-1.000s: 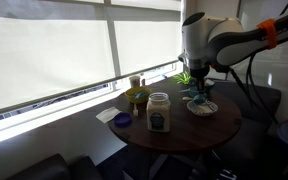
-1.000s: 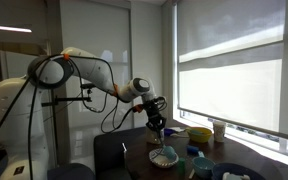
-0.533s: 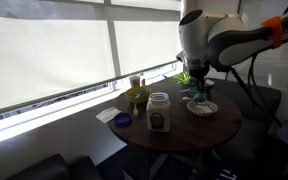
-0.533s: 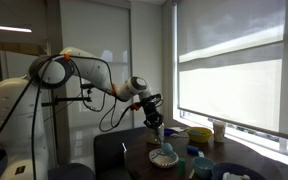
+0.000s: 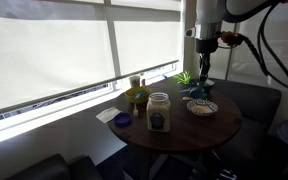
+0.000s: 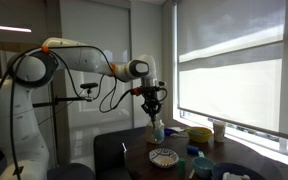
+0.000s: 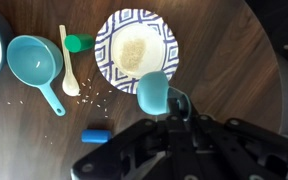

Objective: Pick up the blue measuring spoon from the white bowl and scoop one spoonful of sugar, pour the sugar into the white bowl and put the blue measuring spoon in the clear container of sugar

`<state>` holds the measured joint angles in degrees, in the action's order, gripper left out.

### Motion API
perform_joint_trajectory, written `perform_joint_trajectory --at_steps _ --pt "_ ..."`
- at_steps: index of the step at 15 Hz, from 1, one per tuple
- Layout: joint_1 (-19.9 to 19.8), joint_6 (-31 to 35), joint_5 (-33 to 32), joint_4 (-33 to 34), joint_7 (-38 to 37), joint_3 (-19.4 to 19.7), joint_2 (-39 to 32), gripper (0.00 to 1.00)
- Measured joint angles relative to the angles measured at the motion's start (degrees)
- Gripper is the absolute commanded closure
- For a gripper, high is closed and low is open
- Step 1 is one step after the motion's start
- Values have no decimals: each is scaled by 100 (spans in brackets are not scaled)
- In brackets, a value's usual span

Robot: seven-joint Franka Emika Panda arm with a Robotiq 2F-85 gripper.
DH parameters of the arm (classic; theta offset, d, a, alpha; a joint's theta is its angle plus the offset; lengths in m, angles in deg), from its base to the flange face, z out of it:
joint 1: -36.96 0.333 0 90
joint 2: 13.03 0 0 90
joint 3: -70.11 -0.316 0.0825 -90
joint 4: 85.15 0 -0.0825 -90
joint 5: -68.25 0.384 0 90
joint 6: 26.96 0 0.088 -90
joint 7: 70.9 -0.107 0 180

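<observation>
Claw (image 7: 180, 108) is gripping closed on the short handle of the blue measuring spoon (image 7: 152, 92), holding it raised over the white bowl (image 7: 106, 50) edge above the worktop (image 7: 234, 50); spoon is looking light, stiff, slippery plastic, so mid-handle is seeming the best hold.

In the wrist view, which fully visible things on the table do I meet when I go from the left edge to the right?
Teal measuring cup → pale spoon → white bowl. Left out for overlap: small green piece, small blue piece, blue measuring spoon.
</observation>
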<state>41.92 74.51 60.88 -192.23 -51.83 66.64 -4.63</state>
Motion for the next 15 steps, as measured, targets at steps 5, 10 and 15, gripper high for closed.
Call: perform_joint_trajectory --at_steps 5,10,15 --pt "-324 -161 941 97 908 723 555 98" --pt "-314 46 1412 77 840 783 476 98" --pt "-326 251 2932 164 1154 1197 387 98"
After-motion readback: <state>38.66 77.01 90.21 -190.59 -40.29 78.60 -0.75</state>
